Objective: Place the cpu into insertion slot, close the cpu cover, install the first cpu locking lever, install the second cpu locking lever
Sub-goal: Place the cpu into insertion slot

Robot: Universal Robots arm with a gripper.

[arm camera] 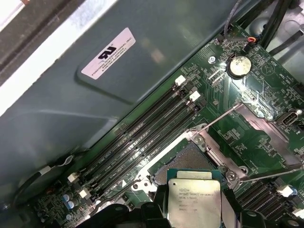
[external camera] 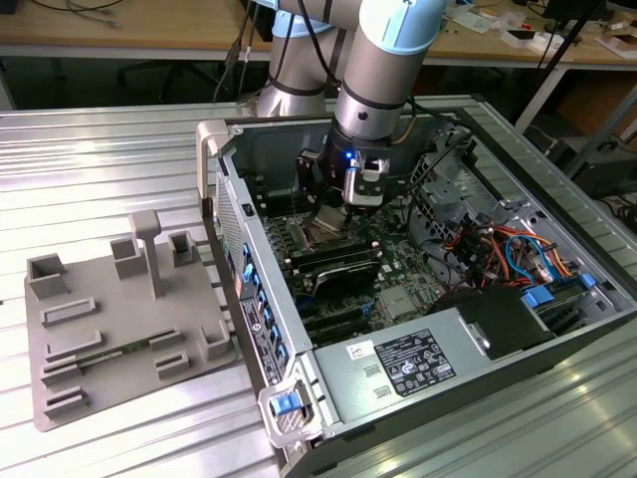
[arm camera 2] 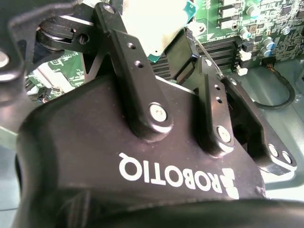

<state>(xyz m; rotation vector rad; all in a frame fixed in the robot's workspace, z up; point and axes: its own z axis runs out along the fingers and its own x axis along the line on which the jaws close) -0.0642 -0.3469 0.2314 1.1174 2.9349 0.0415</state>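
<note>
Silver-topped and flat, the cpu [arm camera: 194,202] is pinched between the fingers [arm camera 2: 128,57] of the gripper [external camera: 350,202], which press on two opposite edges of it; both wrist views show this. In the first wrist view the chip hangs over one side of the insertion slot [arm camera: 173,159] and is not yet seated. You cannot tell whether any edge touches the rim. The cpu cover [arm camera: 266,130] stands swung back beside the socket, clear of the opening. Two thin wire levers [arm camera: 216,118] stick up free, neither latched. Long black memory slots [arm camera: 142,137] run alongside the socket on the green board.

Handling, as judgement: the chip is light, rigid and smooth-sided. Your grip depends on friction along narrow edges, so it could skew or slip if the squeeze eases. Its metal lid tolerates contact. Its underside and the fine pins of the socket do not, and I rate both as fragile. The sound place to hold it is where you hold it now, on the two opposite edges, with the pads off the underside and the chip flat to the socket.

In the exterior view the arm reaches down into the open computer case [external camera: 254,299], well apart from the grey fixture tray [external camera: 109,339].
</note>
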